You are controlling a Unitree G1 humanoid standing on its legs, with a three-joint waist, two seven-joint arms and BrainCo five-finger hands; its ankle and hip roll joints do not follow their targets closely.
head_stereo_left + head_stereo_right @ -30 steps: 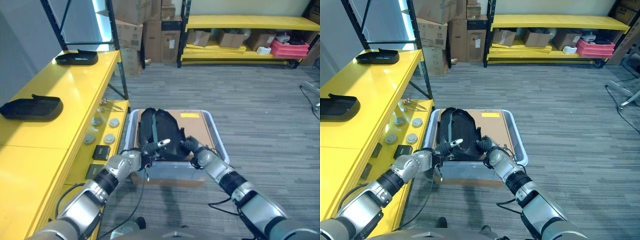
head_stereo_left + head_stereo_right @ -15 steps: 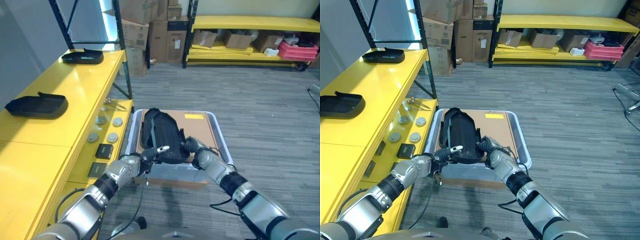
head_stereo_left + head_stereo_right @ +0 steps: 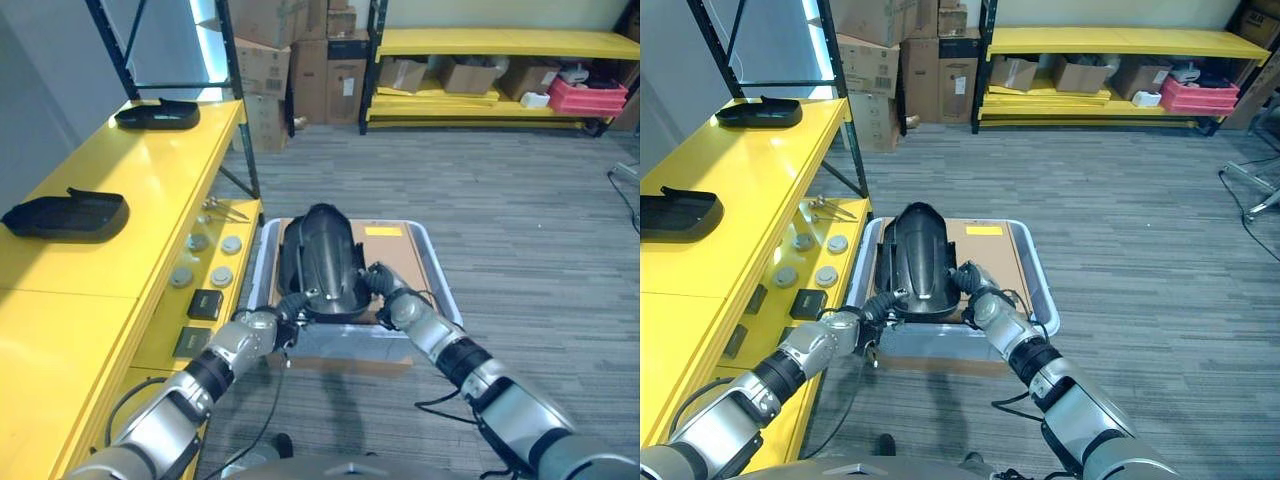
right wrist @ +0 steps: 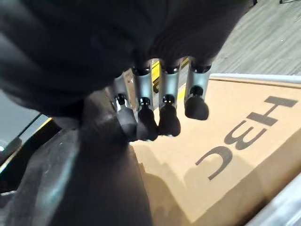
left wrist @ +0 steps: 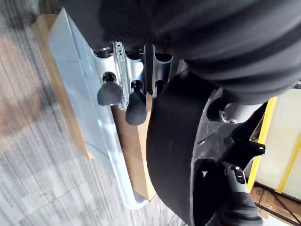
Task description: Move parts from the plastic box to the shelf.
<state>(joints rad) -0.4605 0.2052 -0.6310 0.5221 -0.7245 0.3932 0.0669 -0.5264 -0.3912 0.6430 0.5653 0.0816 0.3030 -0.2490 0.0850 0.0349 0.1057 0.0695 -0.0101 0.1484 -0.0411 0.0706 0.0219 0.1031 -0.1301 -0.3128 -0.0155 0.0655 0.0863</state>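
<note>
Black part point(image 3: 322, 262) up on its near end over the plastic box point(image 3: 440, 290) — both hands on it | left robot hand point(image 3: 292, 306) curled round the near-left edge | right robot hand point(image 3: 378, 281) clamped at the near-right | two more black parts point(image 3: 65, 215) on the yellow shelf point(image 3: 150, 170) — well apart

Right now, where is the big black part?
In the left eye view the big black part sits in the plastic box on the floor, between both robot hands, right of the yellow shelf.
</note>
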